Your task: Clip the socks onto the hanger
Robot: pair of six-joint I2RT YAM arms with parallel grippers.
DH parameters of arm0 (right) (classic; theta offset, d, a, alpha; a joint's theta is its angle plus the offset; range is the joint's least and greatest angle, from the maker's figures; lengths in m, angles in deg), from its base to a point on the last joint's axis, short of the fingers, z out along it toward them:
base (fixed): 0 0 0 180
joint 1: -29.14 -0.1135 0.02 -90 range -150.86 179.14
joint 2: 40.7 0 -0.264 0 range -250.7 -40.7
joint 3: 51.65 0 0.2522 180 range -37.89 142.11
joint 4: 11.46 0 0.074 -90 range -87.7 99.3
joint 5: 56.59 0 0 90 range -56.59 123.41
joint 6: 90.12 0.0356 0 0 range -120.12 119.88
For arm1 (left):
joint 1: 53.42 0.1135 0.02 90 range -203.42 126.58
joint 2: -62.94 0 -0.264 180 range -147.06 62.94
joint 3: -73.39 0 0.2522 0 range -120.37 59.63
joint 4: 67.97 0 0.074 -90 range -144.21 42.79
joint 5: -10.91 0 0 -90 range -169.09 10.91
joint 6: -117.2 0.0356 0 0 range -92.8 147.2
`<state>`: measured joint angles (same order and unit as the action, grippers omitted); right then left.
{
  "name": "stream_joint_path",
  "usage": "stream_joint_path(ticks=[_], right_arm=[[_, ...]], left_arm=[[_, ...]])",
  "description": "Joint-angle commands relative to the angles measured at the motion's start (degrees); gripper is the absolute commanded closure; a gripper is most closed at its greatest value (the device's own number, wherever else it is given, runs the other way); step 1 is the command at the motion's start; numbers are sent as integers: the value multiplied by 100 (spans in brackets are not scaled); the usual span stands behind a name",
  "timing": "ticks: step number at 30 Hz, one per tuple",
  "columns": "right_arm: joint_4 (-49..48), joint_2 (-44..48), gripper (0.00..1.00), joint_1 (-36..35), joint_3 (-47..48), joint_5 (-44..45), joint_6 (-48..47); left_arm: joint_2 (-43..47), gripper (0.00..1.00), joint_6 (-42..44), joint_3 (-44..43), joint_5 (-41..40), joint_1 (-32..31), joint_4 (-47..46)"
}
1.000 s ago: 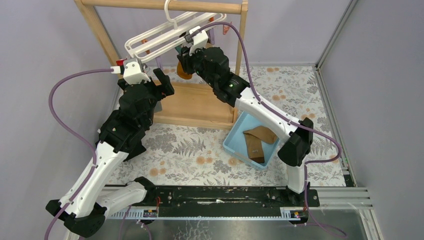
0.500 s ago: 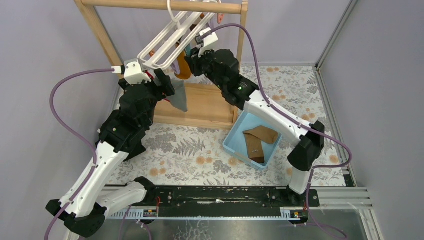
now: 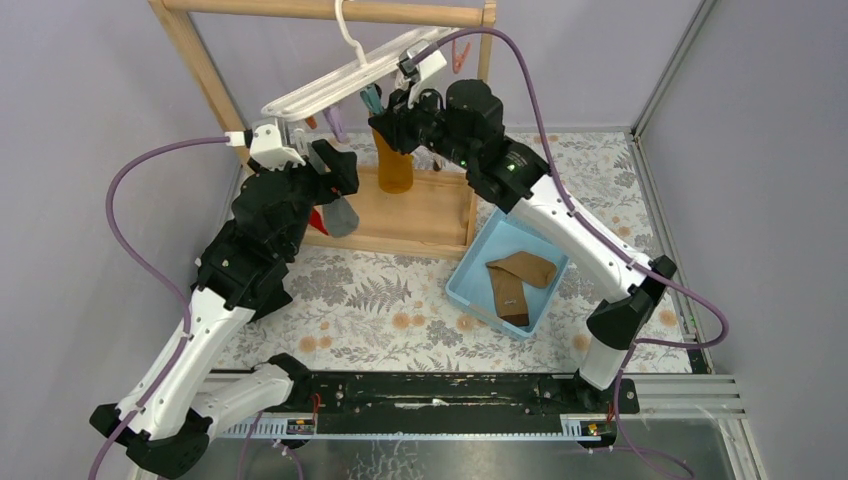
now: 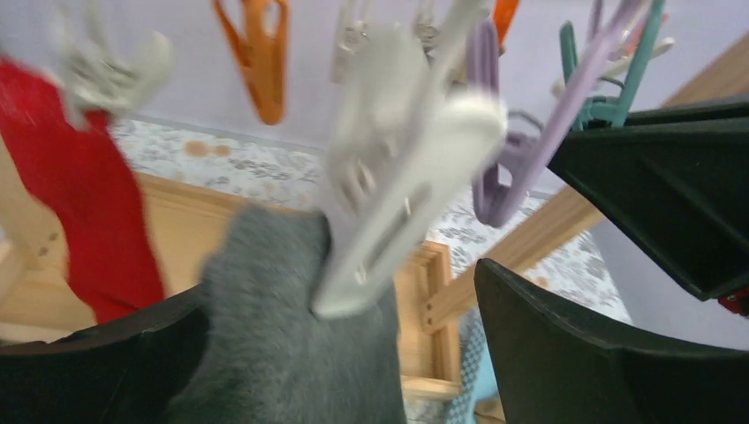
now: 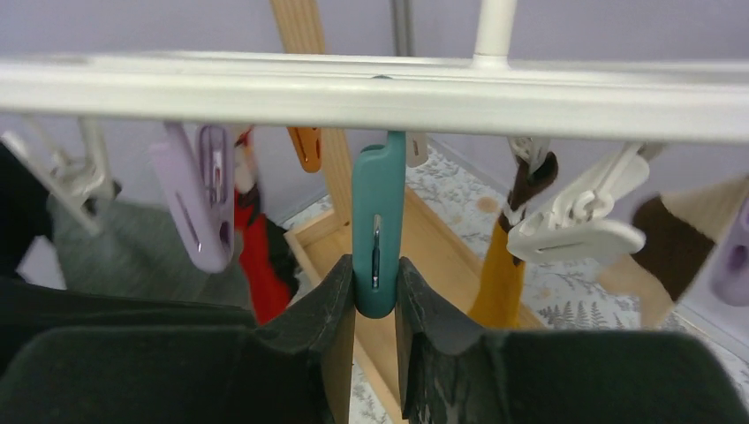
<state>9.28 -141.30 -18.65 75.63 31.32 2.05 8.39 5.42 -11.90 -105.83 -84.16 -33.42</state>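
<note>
**Status at this moment**

1. Task items. The tan sock [image 3: 527, 267] and the darker brown sock [image 3: 508, 296] lay overlapping in the blue bin [image 3: 466, 262] on the table [image 3: 400, 310]. The bin was below the hanger [image 3: 345, 78], to its near right and well apart from it. Neither sock was touched by a tool, and neither was attached to a clip.

2. Hanger. The hanger hung by its hook from the wooden rail [image 3: 300, 10], tilted, with its right end higher. Four other socks already hung beneath it: a grey sock [image 4: 274, 353] held by a white clip [image 4: 397, 168], a red sock [image 4: 93, 212] towards the hanger's left end, a mustard sock [image 3: 394, 168] under its middle, and a cream and dark brown sock.

3. Right tool [image 5: 375, 291]. The fingers were closed on the lower end of a teal clip [image 5: 378, 212] that hung from the hanger's front bar. That clip held no sock.

4. Left tool [image 4: 340, 291]. The fingers were spread wide beneath the hanger's left end, one on each side of the grey sock and its white clip. The tool gripped nothing.

**Assessment**

- Done: four socks already hung from the hanger, but not the two brown socks.
- Left: collect each brown sock from the bin, raise it to the hanger, open a free clip, and close that clip on the fabric. This must be done twice.
- The teal clip appeared to be a free clip suitable for one sock.
</note>
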Motion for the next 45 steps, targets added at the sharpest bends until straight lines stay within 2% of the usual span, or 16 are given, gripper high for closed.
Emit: stream_joint_path(ticks=[1, 9, 17, 20, 23, 26, 32, 36, 41, 45], right_arm=[[624, 187, 100, 120, 805, -805, 202], [831, 226, 100, 382, 912, -1368, 406], [643, 320, 100, 400, 598, -1387, 330], [632, 283, 100, 396, 640, -1401, 352], [681, 251, 100, 431, 709, -1391, 329], [699, 275, 100, 447, 722, -1429, 357], [616, 558, 100, 464, 405, -1361, 324], [695, 566, 100, 508, 427, -1355, 299], [671, 546, 100, 531, 449, -1450, 330], [532, 525, 100, 549, 396, -1527, 420]], left_arm=[[147, 6, -234, 111, 930, 35, -701], [4, 7, -773, -201, 1776, 33, -1218], [-793, 8, -2081, -1574, 1878, 25, -446], [-948, 9, -2542, -1762, 2425, 25, -309], [-879, 9, -2937, -1673, 2646, 24, -343], [-838, 9, -3011, -1523, 2607, 23, -548], [-969, 10, -2969, -1770, 2648, 25, -314], [-615, 10, -2463, -1726, 1674, 24, 698], [111, 9, -2068, -957, -187, 24, 1904], [651, 8, -1907, -449, -664, 24, 2259]])
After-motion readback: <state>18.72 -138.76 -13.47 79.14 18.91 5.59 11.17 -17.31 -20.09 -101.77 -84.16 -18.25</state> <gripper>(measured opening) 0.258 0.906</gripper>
